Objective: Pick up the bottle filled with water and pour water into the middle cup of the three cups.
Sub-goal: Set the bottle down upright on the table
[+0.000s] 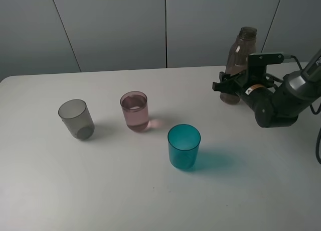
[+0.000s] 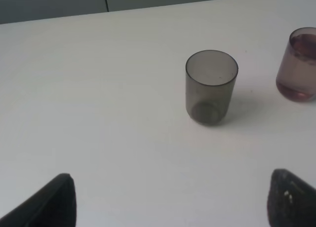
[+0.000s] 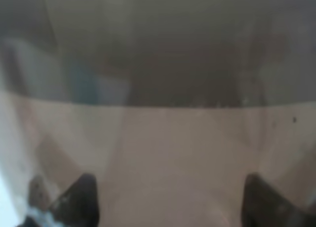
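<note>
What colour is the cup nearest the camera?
Teal cup, translucent; clearest in the exterior high view.

The high camera looks down across the bench. The left wrist view faces the grey cup and pink cup, shared with it. The right wrist view presses against the bottle.

From my station I see my right arm as a chunky matte-black housing with rounded joints, a small orange-and-white label on its side and a grey metallic sleeve further up. A black boxy camera mount sits on top, with thin black cables looping off behind it. In both wrist views the jaws show only as dark, blunt, rounded tips.
</note>
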`<state>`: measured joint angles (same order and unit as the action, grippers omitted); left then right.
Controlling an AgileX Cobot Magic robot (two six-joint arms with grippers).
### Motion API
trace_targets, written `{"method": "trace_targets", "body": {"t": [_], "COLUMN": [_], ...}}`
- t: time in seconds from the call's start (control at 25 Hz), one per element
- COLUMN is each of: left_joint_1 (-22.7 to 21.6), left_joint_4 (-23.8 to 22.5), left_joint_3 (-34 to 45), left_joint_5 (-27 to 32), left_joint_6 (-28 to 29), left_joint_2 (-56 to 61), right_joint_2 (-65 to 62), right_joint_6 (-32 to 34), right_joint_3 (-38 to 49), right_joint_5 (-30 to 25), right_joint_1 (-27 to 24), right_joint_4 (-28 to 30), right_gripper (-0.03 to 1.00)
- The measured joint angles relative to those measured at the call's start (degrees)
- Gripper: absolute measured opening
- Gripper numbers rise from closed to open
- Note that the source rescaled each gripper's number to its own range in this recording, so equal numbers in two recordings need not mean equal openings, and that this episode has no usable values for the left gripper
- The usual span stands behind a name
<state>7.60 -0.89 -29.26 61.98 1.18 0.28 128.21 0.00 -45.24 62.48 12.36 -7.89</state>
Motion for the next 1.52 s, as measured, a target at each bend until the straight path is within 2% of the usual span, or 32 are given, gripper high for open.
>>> {"method": "trace_targets", "body": {"t": [0.76,0.8,0.84,0.96,1.0,1.08,1.2,1.52], "left_joint_1": [0.0,0.0,0.0,0.0,0.0,0.0,0.0,0.0], "left_joint_4": [0.0,0.0,0.0,0.0,0.0,0.0,0.0,0.0], "left_joint_3": [0.0,0.0,0.0,0.0,0.0,0.0,0.0,0.0], "left_joint_5": [0.0,0.0,0.0,0.0,0.0,0.0,0.0,0.0], "left_joint_6": [0.0,0.0,0.0,0.0,0.0,0.0,0.0,0.0], "left_joint_2": [0.0,0.0,0.0,0.0,0.0,0.0,0.0,0.0], "right_joint_2": [0.37,0.37,0.37,0.37,0.37,0.37,0.37,-1.87], "right_joint_6": [-0.46,-0.46,-0.46,-0.46,-0.46,-0.46,-0.56,-0.7], "right_joint_3": [-0.24,-0.24,-0.31,-0.31,-0.31,-0.31,-0.31,0.38], "right_joint_5": [0.44,0.3,0.15,-1.24,-1.35,-1.62,-2.44,-7.8], "right_joint_1": [0.27,0.27,0.27,0.27,0.32,0.46,0.62,0.7], "right_joint_4": [0.14,0.14,0.14,0.34,0.34,0.34,0.48,0.61], "right_gripper": [0.0,0.04,0.12,0.49,0.58,0.67,0.7,0.7]}}
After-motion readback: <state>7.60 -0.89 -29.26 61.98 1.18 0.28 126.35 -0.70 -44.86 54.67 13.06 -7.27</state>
